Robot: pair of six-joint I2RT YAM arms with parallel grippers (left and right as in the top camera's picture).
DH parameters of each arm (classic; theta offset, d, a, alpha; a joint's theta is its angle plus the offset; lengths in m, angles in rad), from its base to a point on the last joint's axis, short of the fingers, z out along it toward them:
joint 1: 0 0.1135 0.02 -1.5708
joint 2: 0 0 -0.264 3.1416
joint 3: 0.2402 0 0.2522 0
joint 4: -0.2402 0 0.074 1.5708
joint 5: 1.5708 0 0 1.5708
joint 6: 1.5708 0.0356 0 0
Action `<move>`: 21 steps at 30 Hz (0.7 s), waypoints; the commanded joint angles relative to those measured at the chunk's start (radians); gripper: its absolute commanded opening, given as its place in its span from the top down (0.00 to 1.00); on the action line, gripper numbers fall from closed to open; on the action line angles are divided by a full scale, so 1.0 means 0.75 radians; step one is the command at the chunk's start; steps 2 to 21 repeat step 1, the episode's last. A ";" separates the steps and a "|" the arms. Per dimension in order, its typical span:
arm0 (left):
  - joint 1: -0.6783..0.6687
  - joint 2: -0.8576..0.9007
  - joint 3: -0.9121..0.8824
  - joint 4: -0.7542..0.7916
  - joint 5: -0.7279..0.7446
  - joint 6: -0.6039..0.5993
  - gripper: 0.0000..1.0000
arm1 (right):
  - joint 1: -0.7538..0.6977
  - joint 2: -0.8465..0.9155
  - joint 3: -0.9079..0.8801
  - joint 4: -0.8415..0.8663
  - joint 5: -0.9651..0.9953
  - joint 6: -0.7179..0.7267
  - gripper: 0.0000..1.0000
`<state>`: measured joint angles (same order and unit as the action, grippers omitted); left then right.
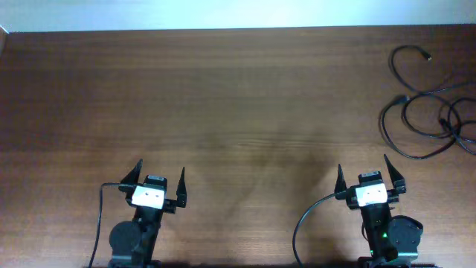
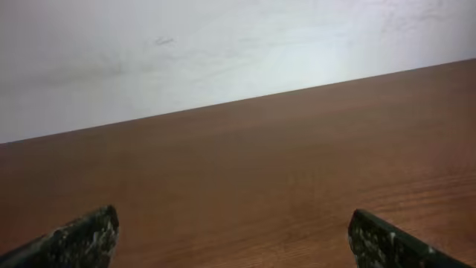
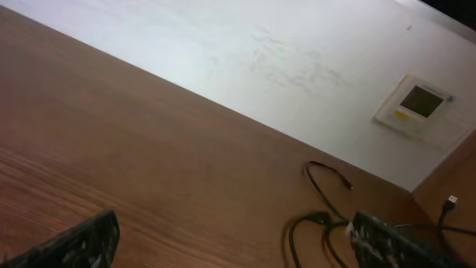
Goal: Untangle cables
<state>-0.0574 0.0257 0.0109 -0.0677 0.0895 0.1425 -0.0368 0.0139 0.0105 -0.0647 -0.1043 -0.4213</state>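
The cables (image 1: 428,112) are thin black cords lying in loose tangled loops at the far right of the wooden table, one plug end near the back edge. They also show in the right wrist view (image 3: 320,212), partly behind the right finger. My left gripper (image 1: 158,182) is open and empty near the front edge at the left; its view (image 2: 234,238) shows only bare wood between the fingers. My right gripper (image 1: 366,177) is open and empty near the front edge, in front of and left of the cables (image 3: 234,242).
The brown wooden table (image 1: 223,97) runs back to a white wall. A white wall panel with a small screen (image 3: 416,104) shows in the right wrist view. Black arm cables hang at the front near each base.
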 commanded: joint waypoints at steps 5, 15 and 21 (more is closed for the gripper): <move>0.008 -0.011 -0.004 -0.011 -0.014 0.027 0.01 | -0.005 -0.011 -0.007 -0.009 0.006 0.013 0.01; 0.008 -0.011 -0.004 -0.011 -0.014 0.027 0.01 | -0.005 -0.011 -0.007 -0.009 0.006 0.013 0.01; 0.008 -0.011 -0.004 -0.011 -0.014 0.027 0.01 | -0.005 -0.011 -0.007 -0.009 0.006 0.013 0.01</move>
